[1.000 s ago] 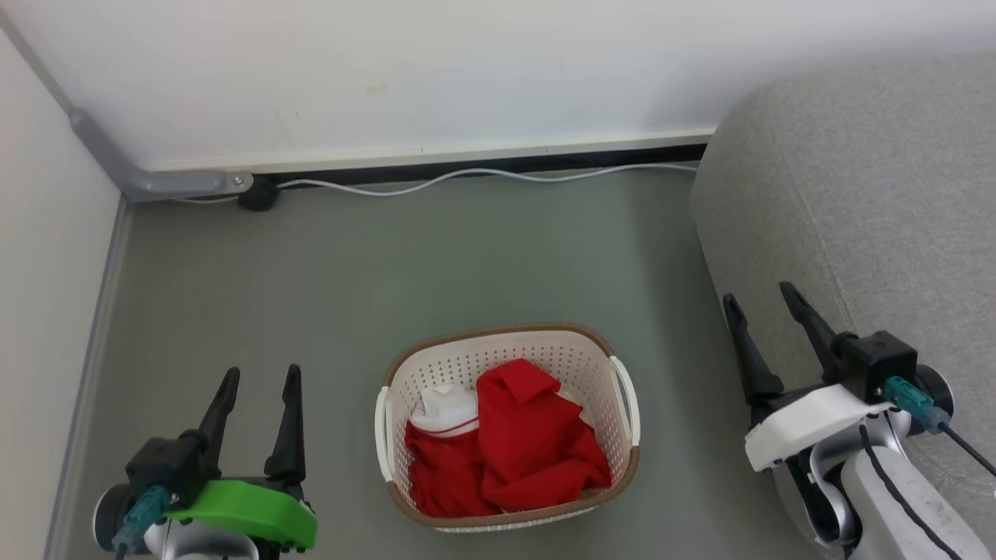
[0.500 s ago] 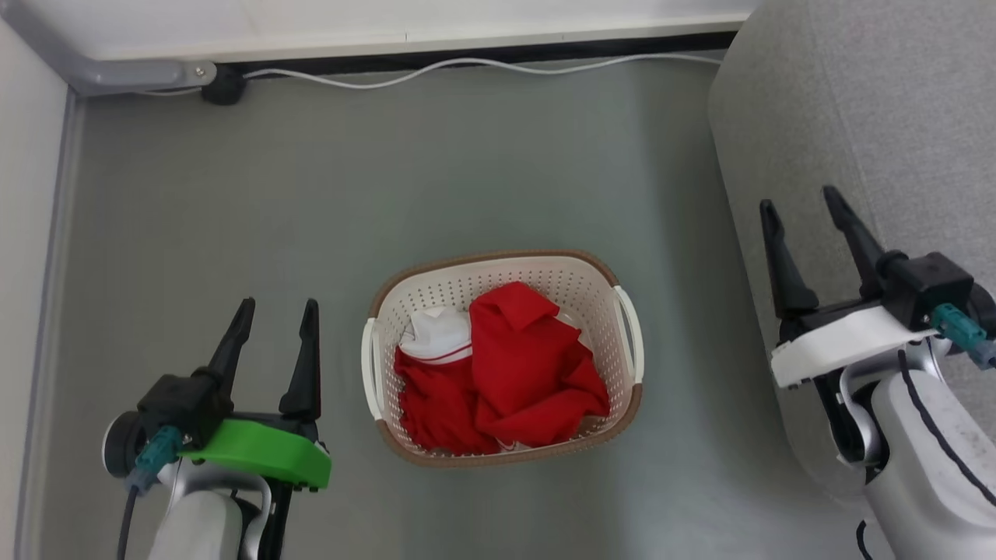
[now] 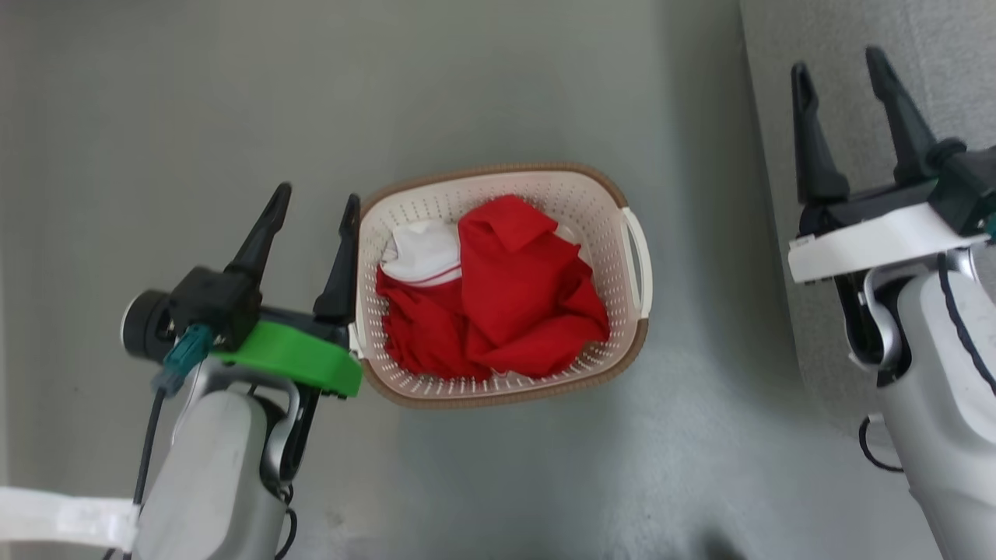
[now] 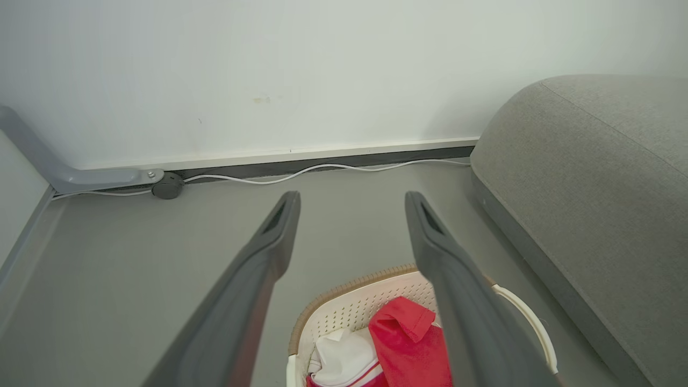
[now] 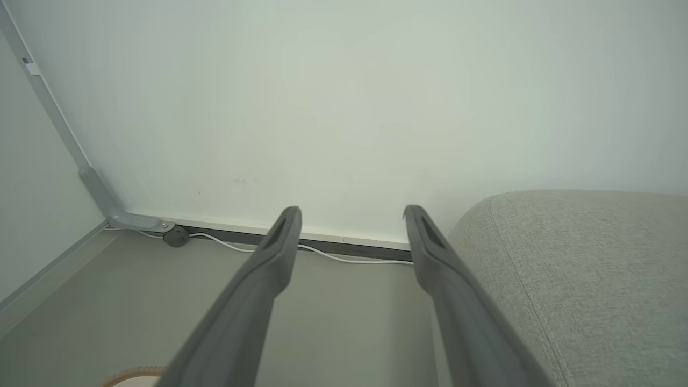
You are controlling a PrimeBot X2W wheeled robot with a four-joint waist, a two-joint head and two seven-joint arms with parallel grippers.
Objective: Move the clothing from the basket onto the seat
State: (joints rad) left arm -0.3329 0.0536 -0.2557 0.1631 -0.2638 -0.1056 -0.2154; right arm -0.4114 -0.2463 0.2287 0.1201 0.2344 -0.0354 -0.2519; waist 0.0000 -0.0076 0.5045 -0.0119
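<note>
The basket [image 3: 545, 187] stands on the floor in the middle of the head view, and the red clothing [image 3: 506, 295] with a white collar [image 3: 420, 253] lies crumpled inside it. My left gripper [image 3: 319, 194] is open, its inner finger right beside the basket's left rim. My right gripper [image 3: 838, 62] is open too, over the edge of the grey seat [image 3: 957, 62]. Looking from the left wrist, the open left gripper [image 4: 352, 199] hangs above the basket [image 4: 344, 295] and clothing [image 4: 411, 344], with the seat [image 4: 591, 177] to the right. The right gripper [image 5: 352, 212] stands open beside the seat [image 5: 580, 269].
Grey-green floor [image 3: 498, 78] surrounds the basket. A white wall [image 4: 322, 64] with a baseboard, a white cable [image 4: 322, 168] and a grey conduit [image 4: 80, 177] stands beyond. A white strip [image 3: 62, 517] shows at the lower left of the head view.
The head camera has tilted down, so the wall has left the picture. Relative to the basket, my left gripper has come forward up to its left rim; the right gripper has also advanced.
</note>
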